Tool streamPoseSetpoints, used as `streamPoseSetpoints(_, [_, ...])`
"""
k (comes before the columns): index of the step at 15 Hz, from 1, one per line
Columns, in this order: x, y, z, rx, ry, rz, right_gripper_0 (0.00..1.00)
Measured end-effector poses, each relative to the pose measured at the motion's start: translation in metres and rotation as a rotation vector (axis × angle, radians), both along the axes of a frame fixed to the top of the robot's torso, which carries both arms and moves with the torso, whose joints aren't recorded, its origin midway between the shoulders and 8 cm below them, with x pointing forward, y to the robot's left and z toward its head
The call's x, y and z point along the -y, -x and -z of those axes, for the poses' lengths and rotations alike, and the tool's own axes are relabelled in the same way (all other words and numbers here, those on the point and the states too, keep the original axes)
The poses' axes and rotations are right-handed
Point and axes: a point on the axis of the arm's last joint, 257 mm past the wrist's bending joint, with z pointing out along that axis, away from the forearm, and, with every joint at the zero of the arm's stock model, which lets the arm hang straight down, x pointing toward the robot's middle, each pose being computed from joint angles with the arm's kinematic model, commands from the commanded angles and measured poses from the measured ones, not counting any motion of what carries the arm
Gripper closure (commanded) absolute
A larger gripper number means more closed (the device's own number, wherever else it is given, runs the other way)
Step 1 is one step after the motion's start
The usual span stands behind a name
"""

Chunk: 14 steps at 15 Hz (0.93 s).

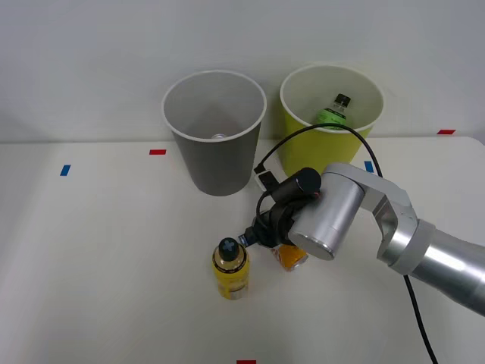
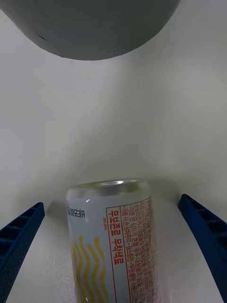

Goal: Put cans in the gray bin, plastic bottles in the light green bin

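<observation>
In the front view, the black gripper of the right arm (image 1: 326, 216) covered much of the slim pale can with orange markings (image 1: 289, 256) at the frame's centre, leaving only an orange end showing below it. The right gripper's fingers were mostly hidden there behind its black body. In the wrist view, the can (image 2: 111, 241) was cut off by the bottom edge, as were both blue ribbed fingers (image 2: 19, 246). The round dark gray plastic bin (image 2: 90, 26) was cropped by the top edge, rim unseen. A small object at the gray bin's (image 1: 216, 163) bottom was too small to identify. The green-labelled, black-capped plastic bottle (image 1: 333, 112) sat partly hidden behind the yellow-green bin's wall (image 1: 303, 152).
</observation>
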Motion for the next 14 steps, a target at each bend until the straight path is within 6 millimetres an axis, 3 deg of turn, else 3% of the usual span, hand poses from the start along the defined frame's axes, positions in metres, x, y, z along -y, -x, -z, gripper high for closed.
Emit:
streamPoseSetpoints(1, [0.001, 0.000, 0.000, 0.002, 0.003, -0.002, 0.68])
streamPoseSetpoints(2, [0.002, -0.001, 0.000, 0.004, 0.007, -0.005, 0.81])
streamPoseSetpoints(7, [0.010, 0.002, -0.004, 0.020, 0.016, -0.021, 0.87])
streamPoseSetpoints(14, [0.026, 0.036, -0.020, 0.027, 0.035, -0.045, 0.90])
